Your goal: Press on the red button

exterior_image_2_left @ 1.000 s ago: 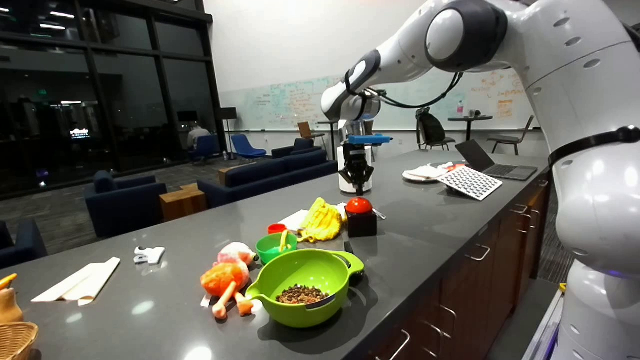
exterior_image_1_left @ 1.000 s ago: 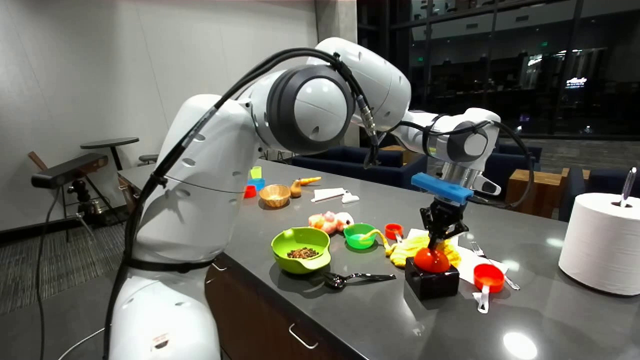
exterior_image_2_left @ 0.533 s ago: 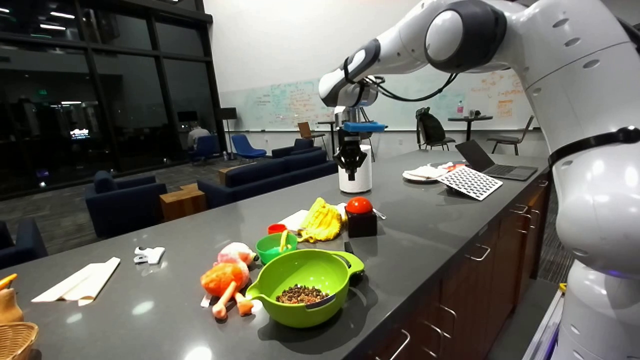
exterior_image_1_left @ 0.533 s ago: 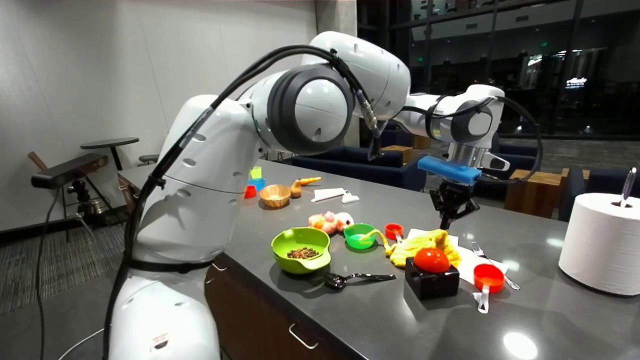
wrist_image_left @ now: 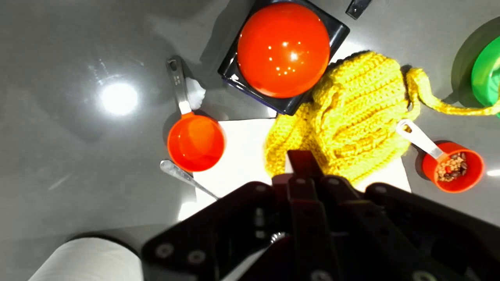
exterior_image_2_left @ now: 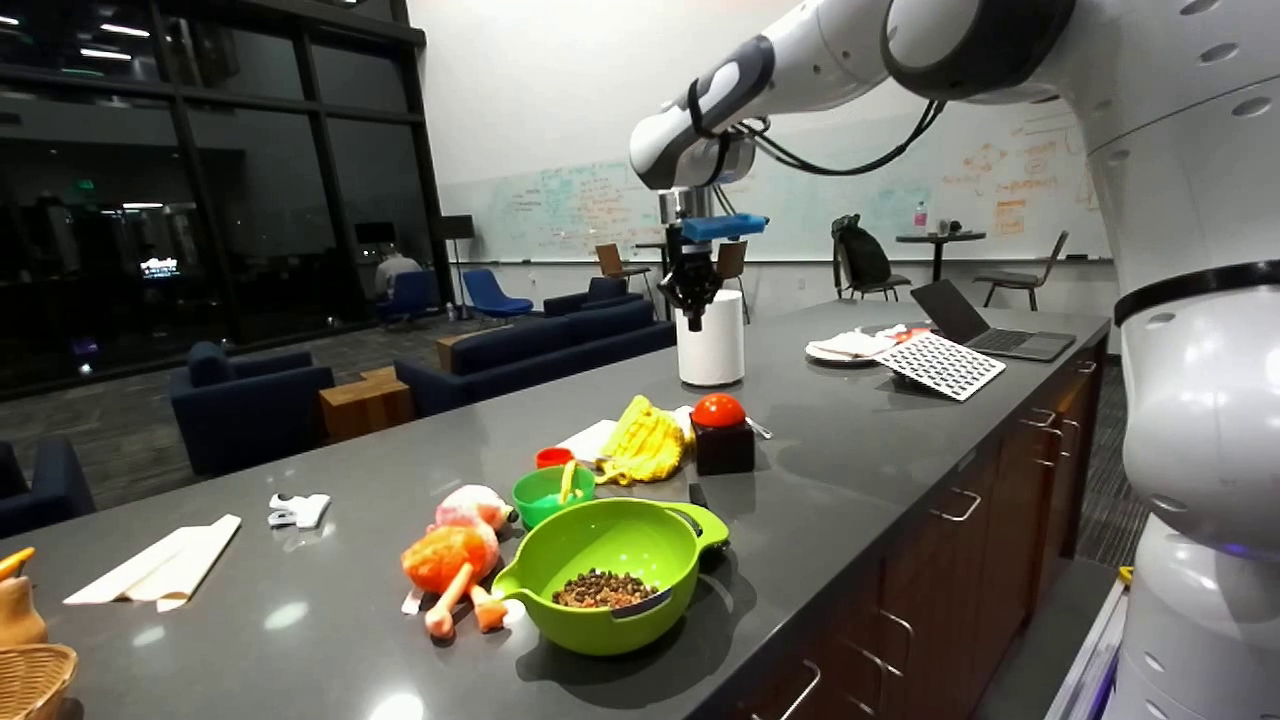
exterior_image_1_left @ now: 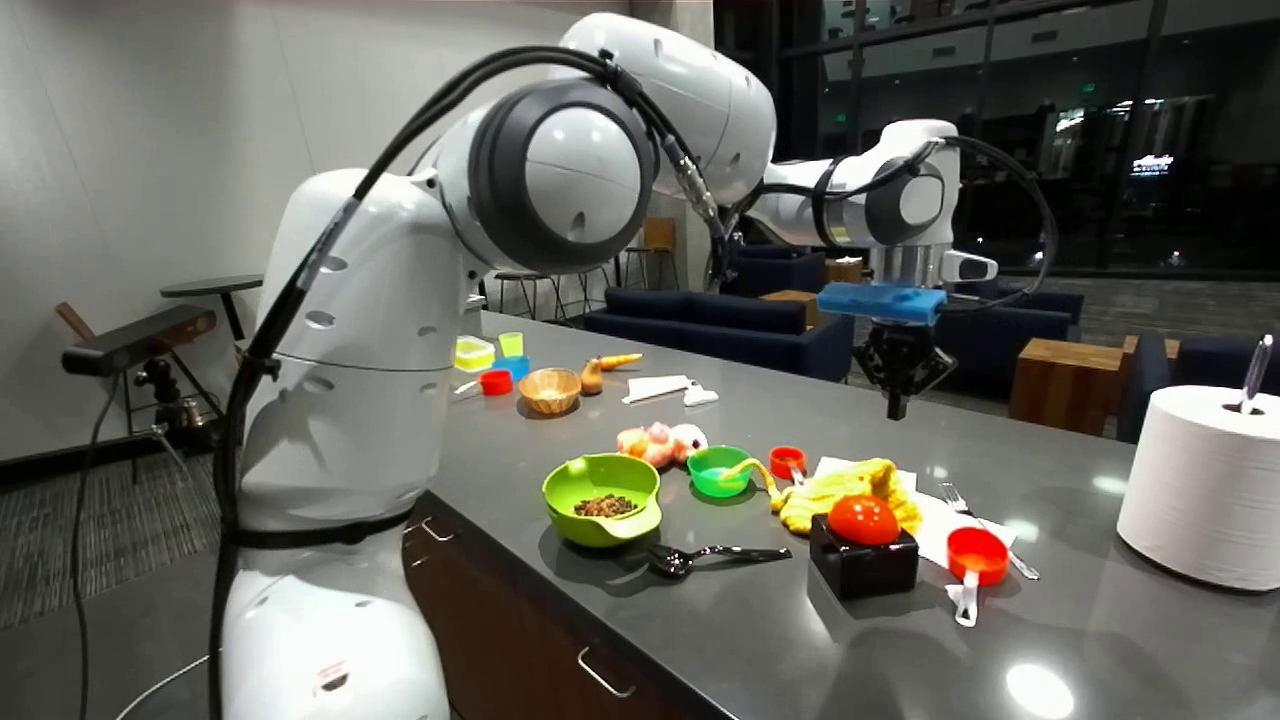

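A black Robotiq gripper [exterior_image_1_left: 896,408], fingertips together, hangs over a gray countertop [exterior_image_1_left: 760,640]. Below the claw lie a white napkin [wrist_image_left: 242,136] and a yellow knitted piece [wrist_image_left: 363,113] — the latter between fingertips and the red button [wrist_image_left: 283,50] in the wrist view — with a red measuring cup [wrist_image_left: 195,142] and a paper towel roll [wrist_image_left: 93,261] to one side, a red cup [wrist_image_left: 472,171] of brown bits to the other. Below and apart from the claw, the button faces up, axis vertical, one corner of its square black box [exterior_image_1_left: 862,572] toward the gripper. Above, the white Panda arm [exterior_image_1_left: 580,170] arches, wrist straight down.
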Robot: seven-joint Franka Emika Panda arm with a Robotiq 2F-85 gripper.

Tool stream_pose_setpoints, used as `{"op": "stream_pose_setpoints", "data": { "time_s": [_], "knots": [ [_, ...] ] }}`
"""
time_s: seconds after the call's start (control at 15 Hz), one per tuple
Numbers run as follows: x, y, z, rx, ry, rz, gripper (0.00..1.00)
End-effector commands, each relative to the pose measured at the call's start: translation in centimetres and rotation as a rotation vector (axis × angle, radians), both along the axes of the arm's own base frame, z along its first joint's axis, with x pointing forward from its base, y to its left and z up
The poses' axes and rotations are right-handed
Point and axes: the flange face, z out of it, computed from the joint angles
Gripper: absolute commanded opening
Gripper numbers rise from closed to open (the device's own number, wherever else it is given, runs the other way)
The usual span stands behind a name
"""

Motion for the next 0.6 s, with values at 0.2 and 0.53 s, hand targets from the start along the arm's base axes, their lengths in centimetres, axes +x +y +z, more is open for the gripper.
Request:
{"op": "stream_pose_setpoints", "data": {
  "time_s": [0.2, 0.53],
  "knots": [
    [-5.9, 4.3, 5.3, 0.009, -0.081, 0.058, 0.01],
    [-9.2, 8.3, 6.5, 0.014, -0.043, 0.101, 0.44]
  ]
}}
